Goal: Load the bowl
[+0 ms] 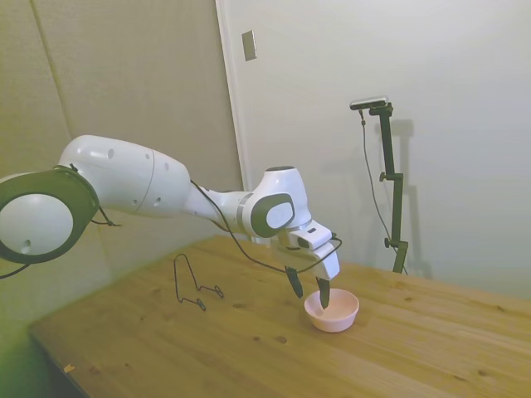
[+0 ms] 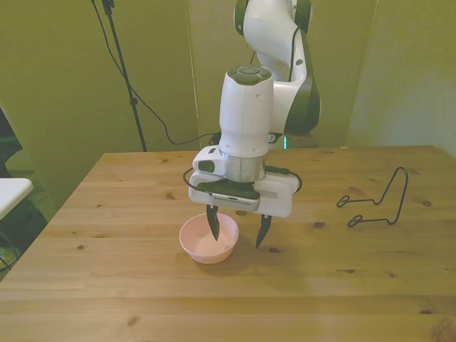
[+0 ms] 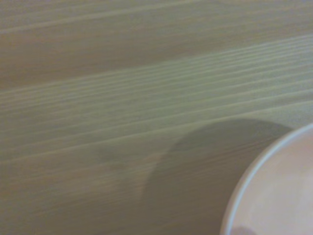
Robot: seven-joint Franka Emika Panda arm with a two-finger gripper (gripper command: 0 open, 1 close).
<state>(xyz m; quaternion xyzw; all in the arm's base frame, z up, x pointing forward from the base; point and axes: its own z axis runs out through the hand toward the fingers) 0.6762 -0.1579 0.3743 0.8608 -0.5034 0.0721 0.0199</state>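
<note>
Straddling the rim of the bowl [image 2: 208,241], the claw [image 2: 238,229] hangs low with its dark fingers spread wide and nothing gripped between them: one finger dips inside the bowl, the other sits outside its rim. The pale pink bowl rests upright on the table [image 2: 142,299], nearer the left side edge in the front view. A black wire rack [image 2: 377,203] stands well apart, near the table's edge.

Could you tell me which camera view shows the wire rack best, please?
The front view: the wire rack stands whole and unobstructed against the table. The side view shows it smaller and farther off. The wrist view misses it entirely.
</note>
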